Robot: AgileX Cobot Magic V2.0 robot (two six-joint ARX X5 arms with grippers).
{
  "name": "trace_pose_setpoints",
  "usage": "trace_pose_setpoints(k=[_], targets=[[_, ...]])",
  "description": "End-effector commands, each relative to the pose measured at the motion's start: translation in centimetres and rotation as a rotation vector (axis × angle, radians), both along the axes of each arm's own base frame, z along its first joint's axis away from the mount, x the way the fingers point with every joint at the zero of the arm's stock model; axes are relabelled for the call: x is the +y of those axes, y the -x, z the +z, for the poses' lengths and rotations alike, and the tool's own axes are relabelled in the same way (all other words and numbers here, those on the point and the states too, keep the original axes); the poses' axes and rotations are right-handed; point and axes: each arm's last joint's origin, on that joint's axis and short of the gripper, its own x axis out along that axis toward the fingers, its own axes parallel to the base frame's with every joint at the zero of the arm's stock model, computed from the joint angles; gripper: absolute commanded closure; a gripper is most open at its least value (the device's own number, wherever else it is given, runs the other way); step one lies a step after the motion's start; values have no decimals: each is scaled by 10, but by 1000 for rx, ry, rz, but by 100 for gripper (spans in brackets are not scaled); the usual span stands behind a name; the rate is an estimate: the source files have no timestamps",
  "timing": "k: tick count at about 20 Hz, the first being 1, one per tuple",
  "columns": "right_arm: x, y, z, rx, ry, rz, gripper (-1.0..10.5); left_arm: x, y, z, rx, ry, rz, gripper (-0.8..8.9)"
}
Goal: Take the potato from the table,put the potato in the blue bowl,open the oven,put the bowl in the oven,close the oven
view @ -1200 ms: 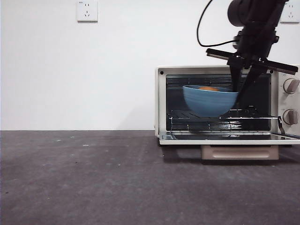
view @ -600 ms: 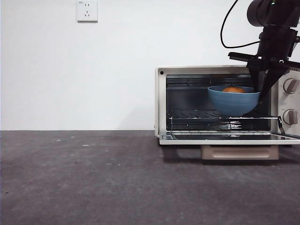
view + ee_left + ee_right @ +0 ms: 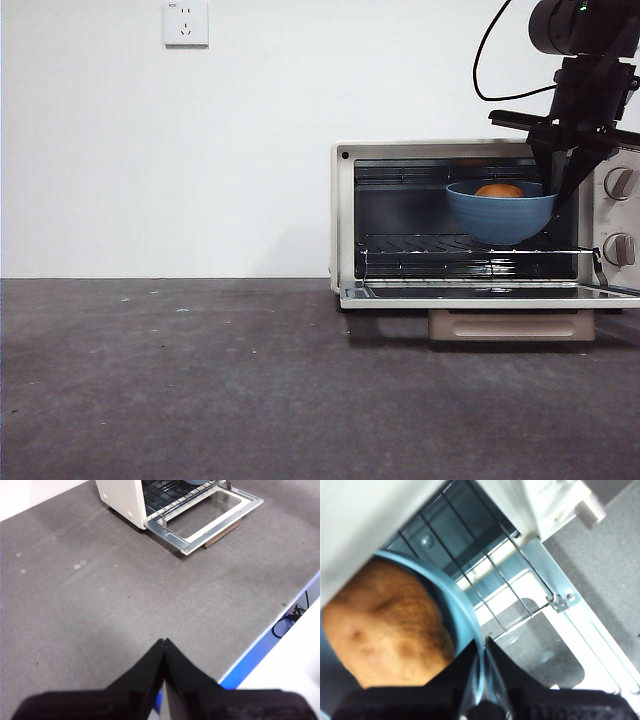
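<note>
The right gripper [image 3: 482, 655] has its two black jaws closed thin on the rim of the round mid-blue bowl [image 3: 500, 214], pinching the wall at the bowl's right-hand edge, seen at upper right of the front view. The smooth orange-brown potato [image 3: 499, 190] lies inside the bowl, filling most of its mouth in the right wrist view.

Outward from the grip, the bowl hangs inside the open mouth of the cream-white boxy oven [image 3: 345, 220], its narrow base just above the wire rack [image 3: 420, 250] and apparently not resting on it. So the coming move looks like a short drop straight down onto the rack. The glass door [image 3: 480, 294] lies folded flat below.

The left gripper [image 3: 164, 652], jaws pressed together and empty, waits over the dark grey speckled table [image 3: 100, 605], well apart from the oven.
</note>
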Motion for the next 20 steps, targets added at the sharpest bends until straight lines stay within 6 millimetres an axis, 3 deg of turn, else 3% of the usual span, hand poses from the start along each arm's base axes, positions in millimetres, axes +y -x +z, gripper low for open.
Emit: trace_pose_setpoints(k=[1,4,12,16,20], targets=[[0,-1,1,-13,2,-1,929,-1,-1,-1,4,3,4,819],[0,-2,1,-25,1,-1,715,-1,-1,-1,5,2,4,819],[0,2,14,-75,3,15,726,-2,-1,-1,5,0,3,819],[-2,17,38,-129,26,65,726,-2,-1,-1,6,0,4,819],[-5,45,72,-209,113,215,726,-6,-4,1,14,20,20,819]])
